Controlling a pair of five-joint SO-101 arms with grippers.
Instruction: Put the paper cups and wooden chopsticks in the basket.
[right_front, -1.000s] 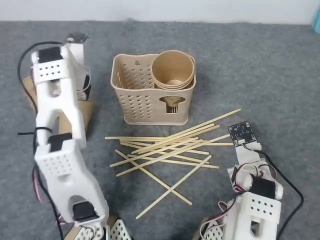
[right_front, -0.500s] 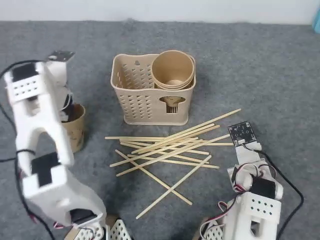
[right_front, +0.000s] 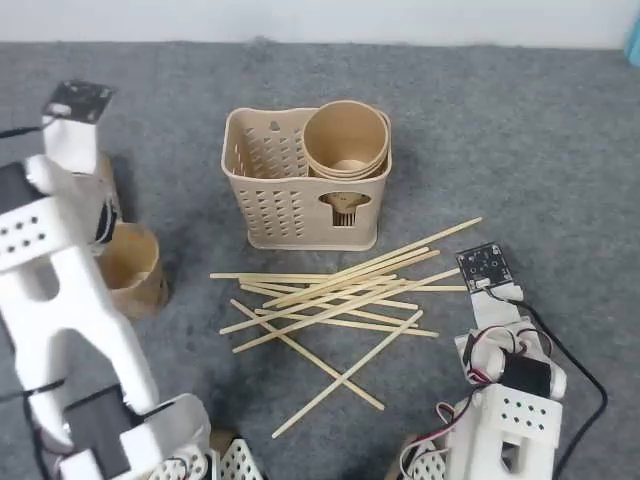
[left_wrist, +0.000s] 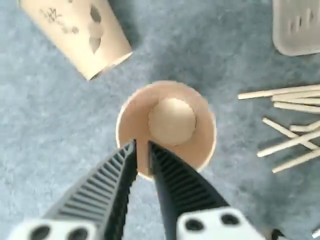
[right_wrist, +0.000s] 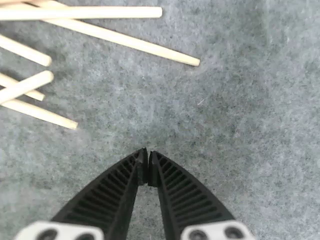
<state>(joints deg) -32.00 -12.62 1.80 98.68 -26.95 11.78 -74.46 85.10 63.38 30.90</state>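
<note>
In the high view, a beige perforated plastic basket (right_front: 280, 215) stands on the grey carpet (right_front: 520, 130). Brown stacked paper cups (right_front: 345, 140) sit in one end of it. Thin light wooden chopsticks (right_front: 330, 300) lie scattered just before the basket. A brown upright cup (right_front: 128, 268) stands beside the left arm (right_front: 60, 290).

In the left wrist view, the left gripper (left_wrist: 142, 146) is over the upright cup, its black fingers (left_wrist: 175, 185) almost together. A printed lying cup (left_wrist: 75, 35) is near.

In the right wrist view, the right gripper (right_wrist: 148, 155) is closed on nothing, above the carpet near the chopsticks.
</note>
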